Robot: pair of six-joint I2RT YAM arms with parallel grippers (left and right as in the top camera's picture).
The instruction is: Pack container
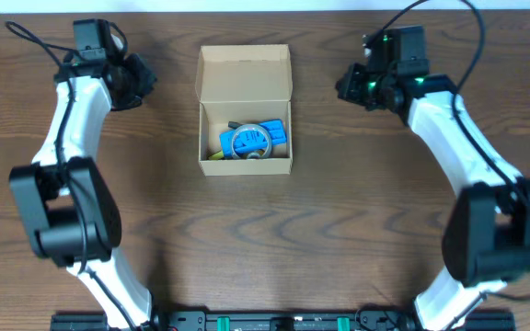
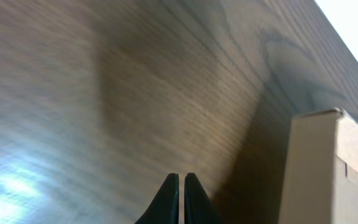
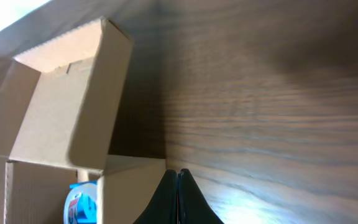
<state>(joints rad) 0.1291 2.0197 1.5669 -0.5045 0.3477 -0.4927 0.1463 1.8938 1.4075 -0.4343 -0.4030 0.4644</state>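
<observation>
Cardboard box [image 1: 245, 78] sat open, flap lid upright, blue packet [image 1: 256, 138] inside. Left gripper [image 2: 181, 182] clenched, empty, beside box. Right gripper [image 3: 177, 179] clenched, empty, opposite side.

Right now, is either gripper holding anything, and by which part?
Nothing is held. The left gripper and the right gripper are both shut on air, each apart from the box.

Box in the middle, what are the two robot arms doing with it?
Nothing is being held right now. The box sits open on the table with a blue packet inside. The left arm and right arm are on either side, jaws shut and empty, not touching it.
</observation>
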